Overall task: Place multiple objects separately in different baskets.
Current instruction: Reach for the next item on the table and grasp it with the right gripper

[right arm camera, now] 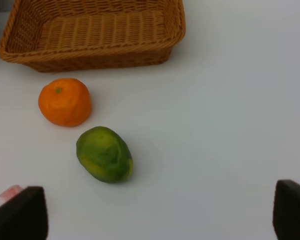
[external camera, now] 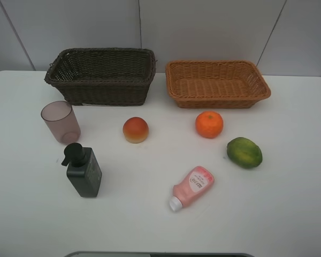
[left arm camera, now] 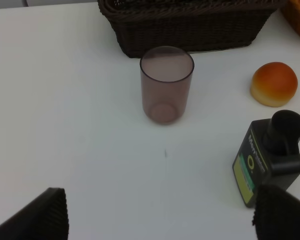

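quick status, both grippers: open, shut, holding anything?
Left gripper: open, holding nothing.
Right gripper: open, holding nothing.

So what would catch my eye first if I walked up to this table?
Two woven baskets at the back of the white table: a dark brown basket on the left, an orange-tan basket on the right. In front, bright fruit stands out: an orange, a green fruit to its right, a red-yellow peach nearer the middle.
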